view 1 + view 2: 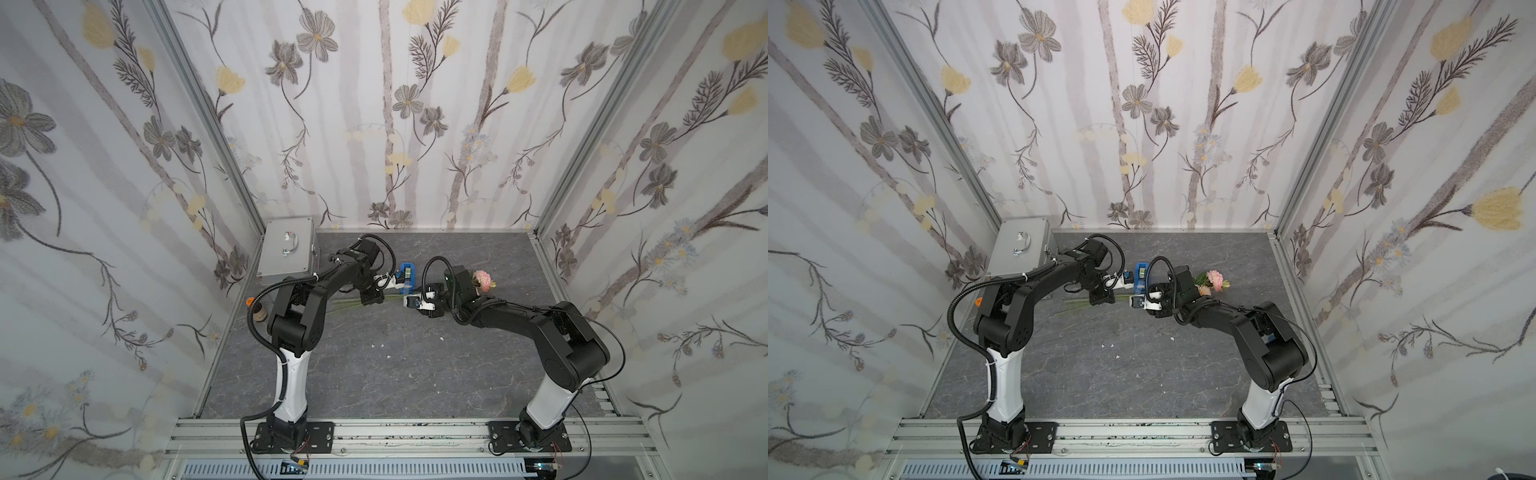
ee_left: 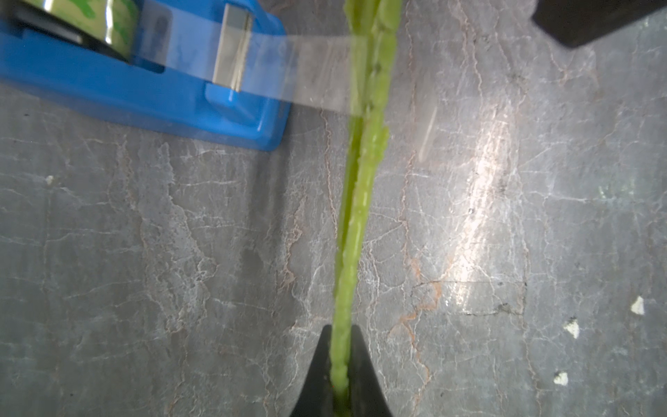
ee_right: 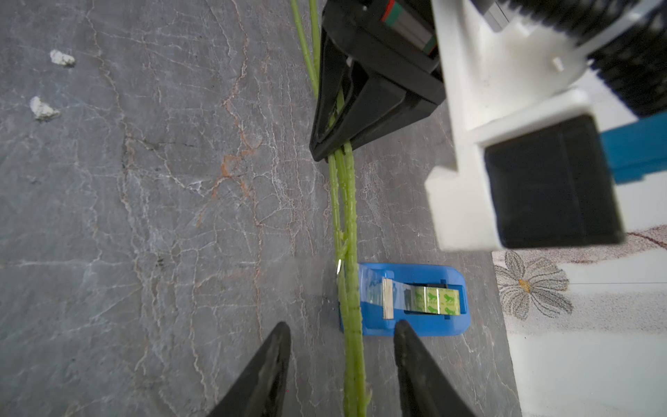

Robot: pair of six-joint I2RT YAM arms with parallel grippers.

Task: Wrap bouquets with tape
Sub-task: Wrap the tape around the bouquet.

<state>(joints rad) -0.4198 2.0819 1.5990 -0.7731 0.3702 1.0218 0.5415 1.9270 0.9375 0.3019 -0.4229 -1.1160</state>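
Observation:
The bouquets (image 1: pixel 482 277) (image 1: pixel 1214 277) lie across the grey table, pink rose heads to the right of my right wrist. Their thin green stems (image 2: pixel 361 202) (image 3: pixel 348 224) run leftward. My left gripper (image 2: pixel 340 335) (image 1: pixel 372 296) is shut on the stems. The tape sits in a blue dispenser (image 1: pixel 406 274) (image 2: pixel 144 90) (image 3: pixel 415 299) just behind the stems. A clear strip of tape (image 2: pixel 310 72) stretches from the cutter onto the stems. My right gripper (image 3: pixel 342 325) is open, with a finger on each side of the stems and not touching them.
A silver case with a handle (image 1: pixel 286 251) stands in the back left corner. A small brown bottle with an orange cap (image 1: pixel 258 309) is by the left wall. White crumbs (image 1: pixel 388 356) dot the table. Flower-printed walls close in three sides.

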